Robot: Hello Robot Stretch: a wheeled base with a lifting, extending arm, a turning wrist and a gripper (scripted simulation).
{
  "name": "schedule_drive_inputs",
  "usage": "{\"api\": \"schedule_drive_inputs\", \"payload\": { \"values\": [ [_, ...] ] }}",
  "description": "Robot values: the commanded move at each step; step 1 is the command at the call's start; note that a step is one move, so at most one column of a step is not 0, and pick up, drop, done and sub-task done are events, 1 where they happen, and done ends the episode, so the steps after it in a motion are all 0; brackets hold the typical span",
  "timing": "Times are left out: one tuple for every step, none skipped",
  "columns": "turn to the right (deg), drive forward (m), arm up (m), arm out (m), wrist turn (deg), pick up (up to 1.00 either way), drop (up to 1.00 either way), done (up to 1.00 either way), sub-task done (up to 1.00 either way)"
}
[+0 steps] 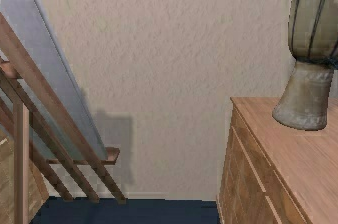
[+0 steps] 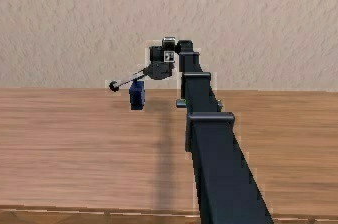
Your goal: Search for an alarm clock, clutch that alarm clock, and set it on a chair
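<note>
The end effector [image 2: 125,82], at the far end of the dark square-bar arm [image 2: 212,140], shows right at a small dark-blue blocky object [image 2: 136,97], probably the alarm clock, at the far side of the light-brown wooden tabletop [image 2: 57,150]; whether it has hold of that object cannot be told. The long reach seems forced by the object's place near the beige textured wall [image 2: 57,40], which shuts off room beyond, while bare wood left, right and nearer allows withdrawal.

Forward view faces the wall [image 1: 167,90] — both views share the near dresser [image 1: 307,170].
</note>
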Motion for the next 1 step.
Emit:
{"api": "schedule_drive_inputs", "payload": {
  "values": [
    [0.0, 0.00, 0.00, 0.00, 18.0, 0.00, 0.00, 0.00, 0.00]
  ]
}}
